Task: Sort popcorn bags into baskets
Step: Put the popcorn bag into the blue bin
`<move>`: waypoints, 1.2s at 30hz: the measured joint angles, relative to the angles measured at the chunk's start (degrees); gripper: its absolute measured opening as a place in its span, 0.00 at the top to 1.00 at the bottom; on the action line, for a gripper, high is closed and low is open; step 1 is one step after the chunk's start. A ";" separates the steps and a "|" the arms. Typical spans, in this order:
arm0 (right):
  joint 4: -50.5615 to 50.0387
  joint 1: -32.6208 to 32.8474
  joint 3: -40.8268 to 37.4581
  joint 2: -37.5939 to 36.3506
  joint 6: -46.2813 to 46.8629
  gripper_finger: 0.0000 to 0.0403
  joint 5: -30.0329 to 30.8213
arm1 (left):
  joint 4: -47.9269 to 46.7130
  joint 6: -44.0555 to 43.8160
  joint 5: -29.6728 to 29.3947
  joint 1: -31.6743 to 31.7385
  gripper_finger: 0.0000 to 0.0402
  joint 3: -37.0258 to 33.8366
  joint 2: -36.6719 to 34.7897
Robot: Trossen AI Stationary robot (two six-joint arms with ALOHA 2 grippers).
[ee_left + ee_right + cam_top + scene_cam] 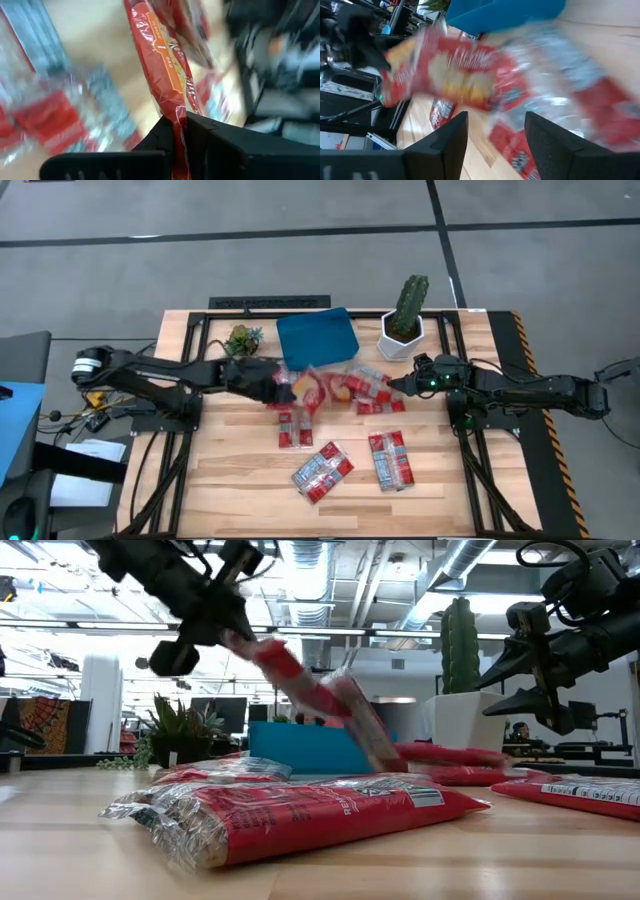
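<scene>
My left gripper [281,386] is lifted over the middle of the table, shut on a red popcorn bag [316,386], which also shows in the low view [310,688] and the right wrist view [445,75]. My right gripper [396,388] hovers open to that bag's right, above a heap of bags [375,392], touching nothing. Its fingers stand apart in its wrist view [495,135]. Three more bags lie flat on the near half of the table [294,428] [322,470] [390,458]. The blue bin [316,337] sits at the far edge. My left gripper pinches the red bag by one end [178,122] between its two fingers [160,135]. The fingers come from the table's left, above the table. The bag is lifted clear and slants down and away from the fingers toward the right [350,730].
A white pot with a cactus [405,320] stands right of the bin, and a small green plant [242,338] left of it. Black frame rails [190,410] run along both sides of the table. Bare wood [240,480] lies at the near left.
</scene>
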 joint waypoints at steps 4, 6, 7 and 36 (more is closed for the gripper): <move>0.00 -0.04 -0.01 0.00 -0.02 0.47 0.01 | 0.64 -2.02 -10.99 0.05 0.99 0.05 -3.66; 0.04 -0.04 -0.01 0.00 -0.02 0.47 0.01 | 0.98 -2.67 -16.52 0.53 0.99 0.05 -4.30; 0.04 -0.04 -0.01 0.00 -0.02 0.47 0.06 | 1.34 -2.70 -19.05 0.98 0.99 0.05 -4.37; -0.42 -0.11 0.01 0.07 -0.02 0.52 4.20 | 12.43 -4.79 -23.54 13.78 0.99 16.36 26.48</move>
